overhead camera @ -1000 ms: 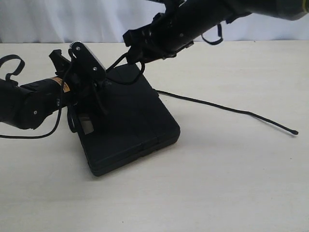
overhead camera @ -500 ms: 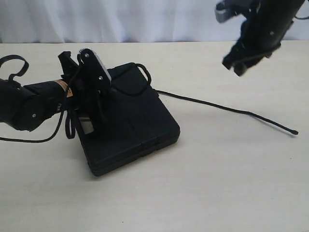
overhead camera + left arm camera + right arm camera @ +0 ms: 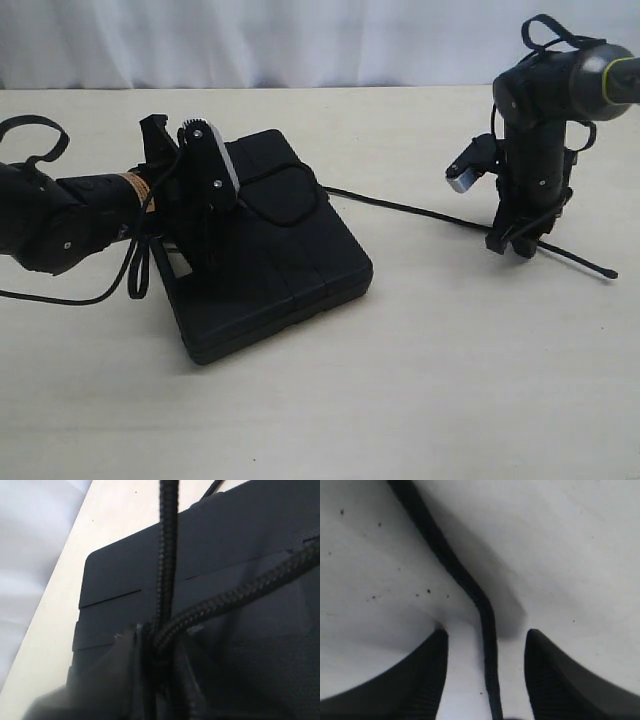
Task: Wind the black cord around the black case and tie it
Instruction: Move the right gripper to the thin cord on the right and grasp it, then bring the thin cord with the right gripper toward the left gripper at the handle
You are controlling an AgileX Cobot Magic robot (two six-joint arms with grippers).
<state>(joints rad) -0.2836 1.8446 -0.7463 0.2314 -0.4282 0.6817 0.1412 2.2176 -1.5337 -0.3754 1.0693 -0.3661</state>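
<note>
R gripper (image 3: 515, 243) moved off black case (image 3: 290, 265), now down at black cord (image 3: 440, 215) tail on table (image 3: 400, 400); jaws apart, straddling it. L gripper (image 3: 157, 655) clamps cord atop case. Cord: light, limp, braided, prob. grippy; take near tail.

1. A robotics lab or test bench is indicated.
2. A bare, pale tabletop (image 3: 450, 400) is seen, closed off behind by a plain white curtain (image 3: 300, 40).
3. The surface is reached over by two black robot arms with exposed cables, the left arm (image 3: 60, 215) and the right arm (image 3: 540, 120).
</note>
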